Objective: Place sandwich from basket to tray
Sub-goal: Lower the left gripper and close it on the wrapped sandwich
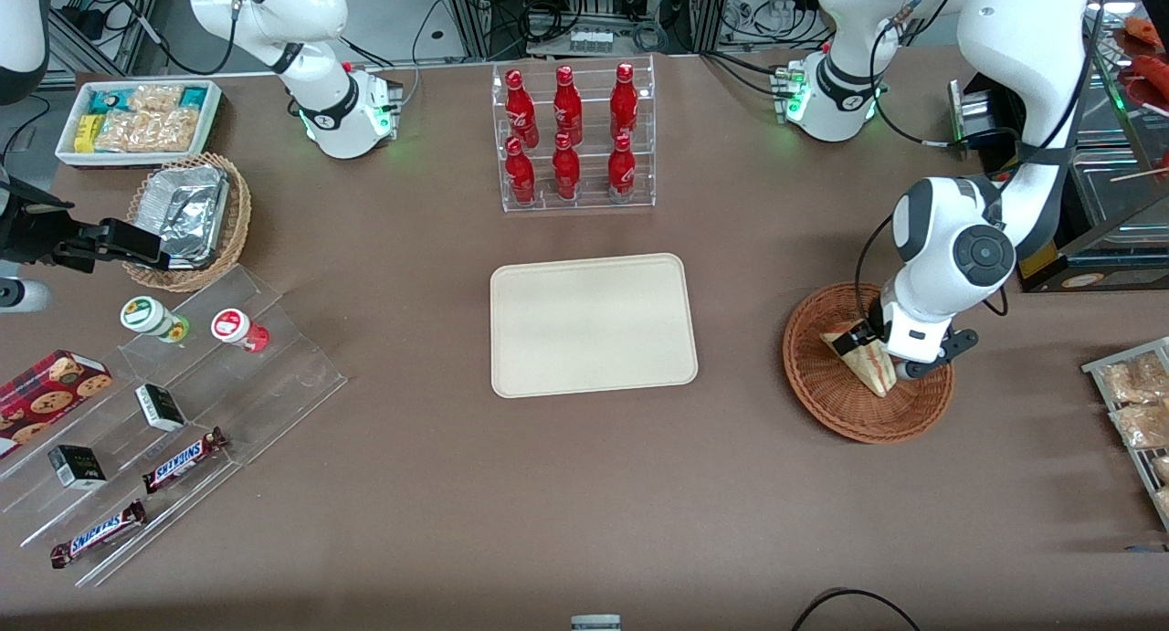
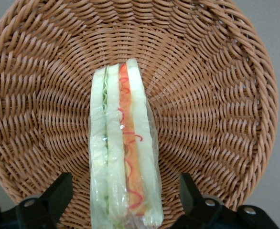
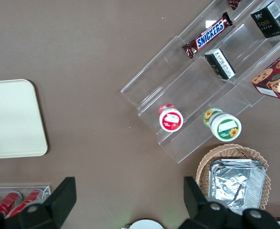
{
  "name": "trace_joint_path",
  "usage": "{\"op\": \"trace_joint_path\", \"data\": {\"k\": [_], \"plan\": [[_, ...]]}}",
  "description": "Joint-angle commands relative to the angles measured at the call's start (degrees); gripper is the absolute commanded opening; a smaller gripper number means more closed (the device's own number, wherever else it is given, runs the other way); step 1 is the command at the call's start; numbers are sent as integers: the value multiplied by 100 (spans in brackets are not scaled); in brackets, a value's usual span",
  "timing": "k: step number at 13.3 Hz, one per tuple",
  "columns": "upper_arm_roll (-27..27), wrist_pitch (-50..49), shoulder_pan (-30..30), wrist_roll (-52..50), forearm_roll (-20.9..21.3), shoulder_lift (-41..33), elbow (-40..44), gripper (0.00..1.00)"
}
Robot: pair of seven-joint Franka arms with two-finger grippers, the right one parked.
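A: OK, where are we on the left arm?

B: We see the gripper (image 1: 875,350) above the basket (image 1: 826,389), fingers (image 2: 58,193) spread, one either side of the sandwich (image 1: 863,357), not clamped on it.

A: Sandwich position?

B: In the basket, standing on edge, cut face with orange and green layers showing in the wrist view (image 2: 124,152), plastic wrap around it. Wicker all round it.

A: Tray?

B: We have the tray (image 1: 594,325) mid-table, well apart from the basket, roughly at the basket's 9 o'clock in the front view. Bottle rack (image 1: 573,138) sits at the tray's 12 o'clock.
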Motion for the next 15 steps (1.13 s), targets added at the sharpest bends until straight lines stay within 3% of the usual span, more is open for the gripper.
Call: {"op": "trace_joint_path", "data": {"k": [1, 4, 5, 9, 12, 15], "plan": [[-19, 211, 33, -254, 27, 124, 50, 79], [-19, 335, 33, -309, 62, 186, 50, 15], [-19, 326, 33, -274, 62, 169, 50, 0], [-18, 20, 42, -238, 97, -15, 207, 0], [-62, -1243, -45, -264, 553, -139, 935, 0], [-98, -2202, -501, -308, 563, -86, 1883, 0]]}}
